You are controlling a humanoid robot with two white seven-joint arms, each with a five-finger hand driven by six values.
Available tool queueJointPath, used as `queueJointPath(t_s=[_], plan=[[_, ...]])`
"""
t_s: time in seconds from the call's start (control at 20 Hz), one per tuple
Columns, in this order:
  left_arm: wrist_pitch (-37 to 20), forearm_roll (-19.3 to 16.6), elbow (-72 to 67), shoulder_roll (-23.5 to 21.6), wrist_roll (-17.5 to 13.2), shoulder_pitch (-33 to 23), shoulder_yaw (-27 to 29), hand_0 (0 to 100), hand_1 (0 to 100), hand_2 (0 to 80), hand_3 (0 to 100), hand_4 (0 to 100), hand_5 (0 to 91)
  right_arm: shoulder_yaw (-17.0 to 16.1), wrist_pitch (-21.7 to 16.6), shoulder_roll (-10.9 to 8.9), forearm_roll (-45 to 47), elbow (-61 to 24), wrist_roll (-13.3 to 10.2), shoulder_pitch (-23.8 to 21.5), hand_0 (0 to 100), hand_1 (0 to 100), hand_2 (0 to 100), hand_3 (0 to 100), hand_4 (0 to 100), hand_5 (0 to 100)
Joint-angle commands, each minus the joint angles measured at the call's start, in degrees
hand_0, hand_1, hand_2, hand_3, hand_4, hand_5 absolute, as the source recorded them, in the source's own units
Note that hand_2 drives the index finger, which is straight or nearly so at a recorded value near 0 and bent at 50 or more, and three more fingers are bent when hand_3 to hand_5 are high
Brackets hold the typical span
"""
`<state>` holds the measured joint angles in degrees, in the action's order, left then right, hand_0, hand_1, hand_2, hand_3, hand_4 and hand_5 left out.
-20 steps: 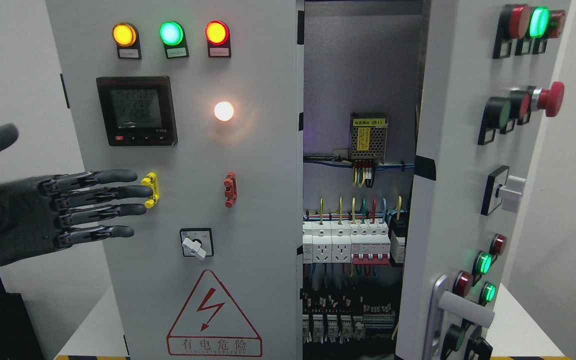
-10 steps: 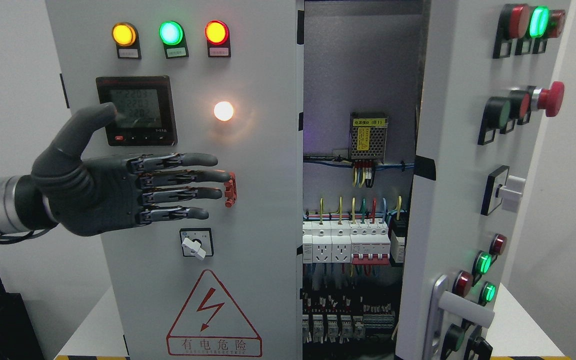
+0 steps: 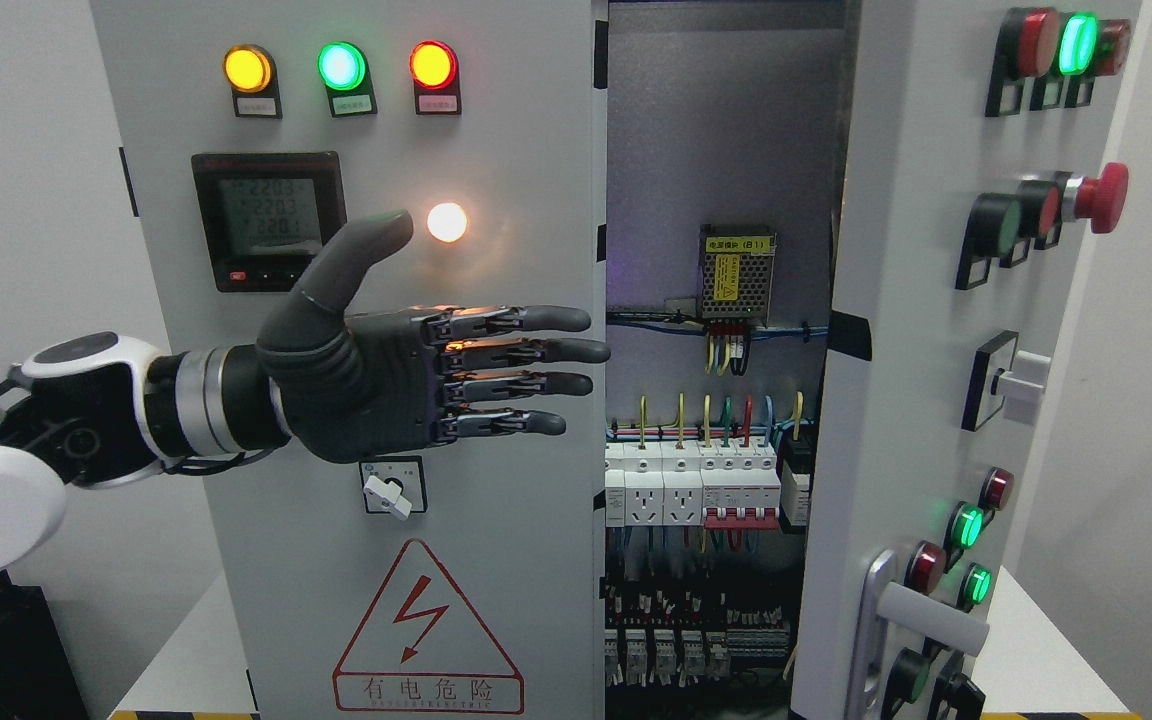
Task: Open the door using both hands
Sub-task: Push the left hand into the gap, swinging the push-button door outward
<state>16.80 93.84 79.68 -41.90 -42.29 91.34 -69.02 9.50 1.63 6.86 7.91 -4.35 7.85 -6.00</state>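
A grey electrical cabinet fills the head view. Its left door (image 3: 496, 560) faces me flat, with three lit lamps, a meter and a hazard triangle. The right door (image 3: 921, 330) is swung outward, showing its edge and its buttons. Between them the interior (image 3: 706, 420) shows wiring and breakers. My left hand (image 3: 536, 370) reaches in from the left in front of the left door, palm flat, fingers straight and spread, thumb up. Its fingertips (image 3: 591, 351) reach the left door's right edge. It holds nothing. The right hand is out of view.
A silver lever handle (image 3: 921, 610) sits low on the right door, below a red mushroom button (image 3: 1101, 195). A rotary switch (image 3: 388, 490) lies under my left hand. The cabinet stands on a white table (image 3: 181, 655). White walls flank both sides.
My left hand has swept rightwards across the left door, from its left edge to its right edge, staying flat and open. The forearm has come into view. Both doors look unchanged.
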Motion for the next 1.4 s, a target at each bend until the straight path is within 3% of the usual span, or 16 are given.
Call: queueJointPath(t_s=[0.0, 0.25, 0.45, 1.15, 1.35], plan=[[-0.27, 5.90, -1.28, 9.99, 3.61, 2.08, -5.95, 0, 0, 0.0, 0, 3, 0.0, 0.07, -0.05, 0.00, 0.00, -0.04, -0.03, 0.02, 0, 0, 0, 0, 0, 0], [-0.27, 9.52, -1.01, 12.89, 4.41, 2.87, -5.60, 0, 0, 0.0, 0, 3, 0.0, -0.01, -0.05, 0.00, 0.00, -0.04, -0.03, 0.02, 0, 0, 0, 0, 0, 0], [-0.19, 9.52, -1.01, 16.14, 4.32, 2.70, -4.28, 0, 0, 0.0, 0, 3, 0.0, -0.01, -0.05, 0.00, 0.00, -0.04, -0.03, -0.07, 0, 0, 0, 0, 0, 0], [-0.19, 9.96, -1.01, 20.37, 4.85, 2.88, -3.40, 0, 0, 0.0, 0, 3, 0.0, -0.01, -0.05, 0.00, 0.00, -0.04, -0.03, 0.02, 0, 0, 0, 0, 0, 0], [-0.27, 9.96, -1.19, 22.91, 7.30, 4.19, -3.31, 0, 0, 0.0, 0, 3, 0.0, -0.01, -0.05, 0.00, 0.00, -0.04, -0.03, 0.02, 0, 0, 0, 0, 0, 0]])
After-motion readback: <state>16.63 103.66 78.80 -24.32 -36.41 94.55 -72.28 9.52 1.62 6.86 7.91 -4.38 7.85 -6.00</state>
